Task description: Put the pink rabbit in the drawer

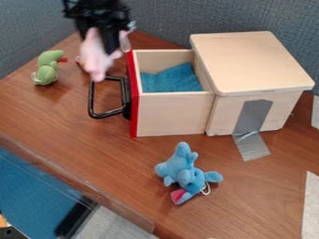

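A blue plush toy [182,169] lies before the open wooden drawer [174,114]. The drawer's black handle [92,101] and red front [133,105] separate its inside from the pink plush rabbit [94,59], clamped in the black gripper [111,44] near a green plush toy [46,70].

From where I'm standing, the rabbit [93,58] is showing pale pink below the black gripper [115,43]. The drawer [171,114] is pairing blond wood with a bright red front [133,112] and a black handle [92,100], while the cloth [171,79] inside is glowing teal blue. The box [249,60] is matching that blond, its tape [252,116] shining silver-grey. One toy [46,69] is looking green and red, another [183,170] light blue and pink. Brown wood grain is streaking the table [112,158]; the walls [162,16] are looking speckled grey-blue.
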Robot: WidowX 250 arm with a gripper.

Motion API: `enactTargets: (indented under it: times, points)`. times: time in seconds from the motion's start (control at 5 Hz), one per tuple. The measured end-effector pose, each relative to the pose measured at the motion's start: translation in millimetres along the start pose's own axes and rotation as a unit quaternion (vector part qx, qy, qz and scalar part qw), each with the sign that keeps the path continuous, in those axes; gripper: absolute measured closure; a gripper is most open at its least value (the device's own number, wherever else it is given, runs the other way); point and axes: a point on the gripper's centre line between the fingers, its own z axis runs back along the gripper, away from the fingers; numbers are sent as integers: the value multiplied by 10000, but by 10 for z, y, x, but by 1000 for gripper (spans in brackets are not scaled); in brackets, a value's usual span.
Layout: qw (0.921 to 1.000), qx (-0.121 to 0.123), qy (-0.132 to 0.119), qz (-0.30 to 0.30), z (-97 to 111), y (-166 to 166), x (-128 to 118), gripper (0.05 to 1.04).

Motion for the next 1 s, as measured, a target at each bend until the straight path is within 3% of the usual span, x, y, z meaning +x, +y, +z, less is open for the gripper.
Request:
enactTargets:
  times: [0.6, 1.0]
  points:
    - [9997, 27, 85, -207, -403, -465, 386, 678]
    - [9997, 247, 9, -18, -745, -424, 479, 678]
